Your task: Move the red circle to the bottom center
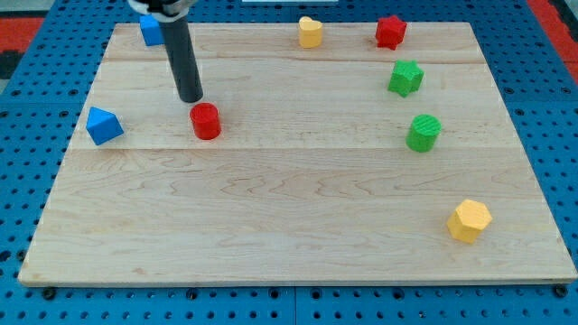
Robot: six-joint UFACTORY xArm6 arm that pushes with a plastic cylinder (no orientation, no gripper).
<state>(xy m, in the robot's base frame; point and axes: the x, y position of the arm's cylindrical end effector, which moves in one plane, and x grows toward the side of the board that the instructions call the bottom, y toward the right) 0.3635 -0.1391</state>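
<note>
The red circle [206, 121] is a short red cylinder standing on the wooden board [289, 226], left of centre in the upper half. My tip [191, 97] is the lower end of the dark rod. It sits just above and slightly left of the red circle, very close to it; I cannot tell if it touches.
A blue block [104, 125] lies at the left. Another blue block [151, 31] is at the top left, partly behind the rod. A yellow block [311, 32] and a red star [390, 32] are at the top. A green star [405, 78], a green cylinder [423, 133] and a yellow hexagon [470, 220] are at the right.
</note>
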